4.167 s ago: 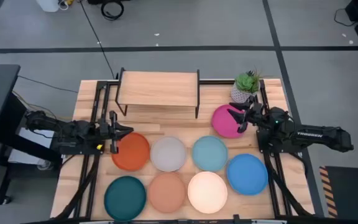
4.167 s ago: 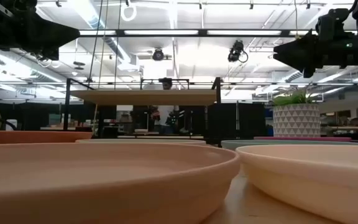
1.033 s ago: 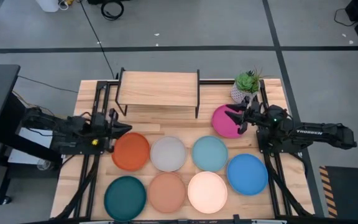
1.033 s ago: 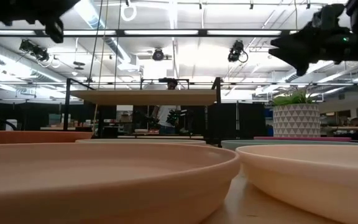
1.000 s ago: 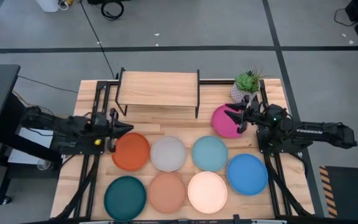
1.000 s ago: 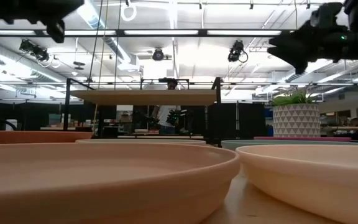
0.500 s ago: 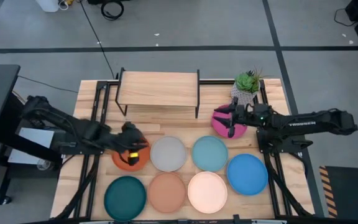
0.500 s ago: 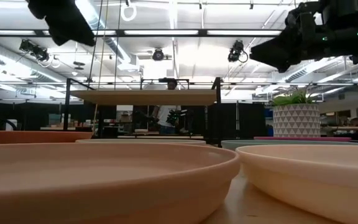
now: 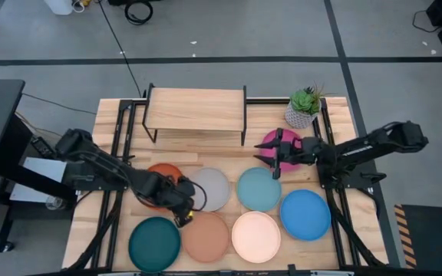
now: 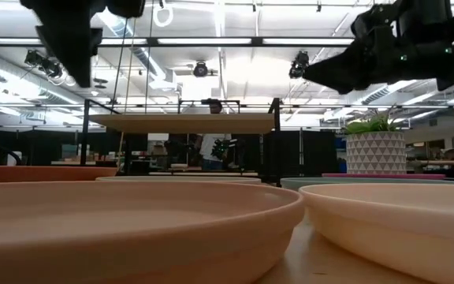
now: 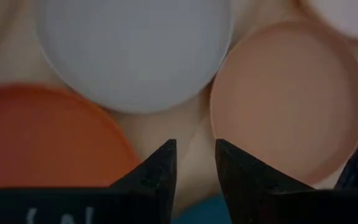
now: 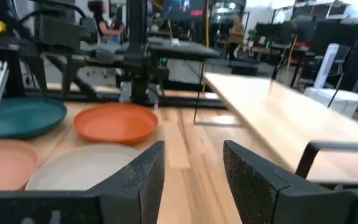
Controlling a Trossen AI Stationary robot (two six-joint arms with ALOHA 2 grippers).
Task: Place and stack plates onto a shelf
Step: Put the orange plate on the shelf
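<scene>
Eight plates are lying on the slatted table (image 9: 336, 107) in the high view, none on the shelf (image 9: 196, 109), which is standing empty-topped at upper centre. At lower left the dark teal plate (image 9: 153, 242) is sitting alone, with the orange plate (image 9: 156, 178) above it, partly under the left arm. The left gripper (image 9: 183, 211) is hovering over the gap where the orange, grey (image 9: 212, 186) and terracotta (image 9: 206, 236) plates are meeting; its wrist view is showing the two fingers (image 11: 157, 171) parted by a narrow gap, holding nothing. Moving toward centre, the cream plate (image 9: 255, 236) is lying in the lower row and the pale blue plate (image 9: 258, 188) above it. Farther right, the right gripper (image 9: 269, 162) is hanging over the left part of the magenta plate (image 9: 288, 142), its jaws spread and empty. The bright blue plate (image 9: 305, 214) is resting at lower right, and a potted plant (image 9: 305, 106) is standing at upper right beside the shelf.
</scene>
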